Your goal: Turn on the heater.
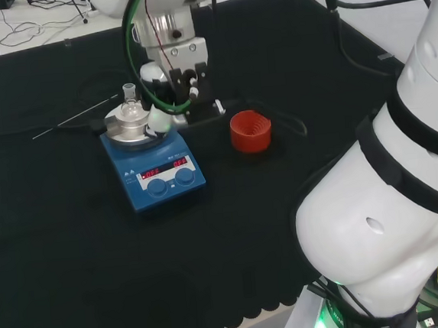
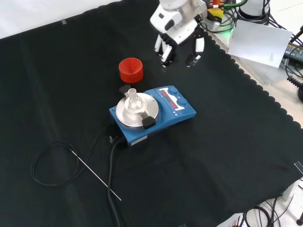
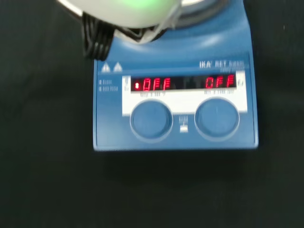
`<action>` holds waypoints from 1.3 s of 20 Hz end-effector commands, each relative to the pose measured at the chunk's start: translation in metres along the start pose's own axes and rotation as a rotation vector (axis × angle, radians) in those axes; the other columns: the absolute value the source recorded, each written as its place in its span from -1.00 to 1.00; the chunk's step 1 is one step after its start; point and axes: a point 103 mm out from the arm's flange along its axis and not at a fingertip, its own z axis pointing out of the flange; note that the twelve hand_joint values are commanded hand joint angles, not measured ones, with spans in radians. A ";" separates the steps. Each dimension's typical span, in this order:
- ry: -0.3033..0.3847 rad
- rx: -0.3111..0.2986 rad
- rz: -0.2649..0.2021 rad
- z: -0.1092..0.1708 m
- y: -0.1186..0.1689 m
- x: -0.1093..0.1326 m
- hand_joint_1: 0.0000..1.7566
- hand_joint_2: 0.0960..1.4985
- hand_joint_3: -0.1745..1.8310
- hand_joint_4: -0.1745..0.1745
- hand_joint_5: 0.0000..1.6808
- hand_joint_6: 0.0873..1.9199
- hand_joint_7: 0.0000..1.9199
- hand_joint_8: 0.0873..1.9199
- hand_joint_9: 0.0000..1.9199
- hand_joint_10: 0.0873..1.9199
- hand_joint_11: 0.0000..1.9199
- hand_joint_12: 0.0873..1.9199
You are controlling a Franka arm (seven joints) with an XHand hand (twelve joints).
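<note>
Overhead head, front, close wrist: shared heater [image 3: 175,111].

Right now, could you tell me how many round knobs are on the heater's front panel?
2. In the wrist view, one blue knob sits under one red display and the other knob under the second, side by side on the heater.

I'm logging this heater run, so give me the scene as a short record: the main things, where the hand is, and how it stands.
heater: blue hotplate with round silver top plate, two round blue knobs on its front panel
on the plate: small clear glass flask
beside it: red ribbed ring stand, bare, apart from the heater
hand: black and white hand, above the cloth past the knob end in the front view, touching nothing
fingers: relaxed, pointing down
surface: black cloth
</note>
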 end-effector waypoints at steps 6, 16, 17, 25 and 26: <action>-0.004 0.108 0.007 0.058 -0.022 0.010 0.23 -0.15 -0.11 -0.63 -0.47 -0.41 0.42 0.49 0.52 0.40 0.41 -0.04; -0.041 0.182 0.003 0.081 -0.018 0.026 0.57 -0.02 0.00 -0.38 -0.66 -0.43 0.54 1.00 0.59 0.83 0.18 0.33; -0.041 0.196 0.003 0.082 -0.017 0.027 0.58 -0.03 0.02 -0.36 -0.67 -0.43 0.54 1.00 0.59 0.84 0.18 0.34; -0.051 0.263 0.013 0.092 -0.010 0.027 0.60 -0.05 0.06 -0.27 -0.68 -0.44 0.55 1.00 0.60 0.84 0.17 0.37; -0.052 0.272 0.015 0.094 -0.009 0.027 0.60 -0.05 0.07 -0.26 -0.67 -0.44 0.55 1.00 0.60 0.84 0.17 0.37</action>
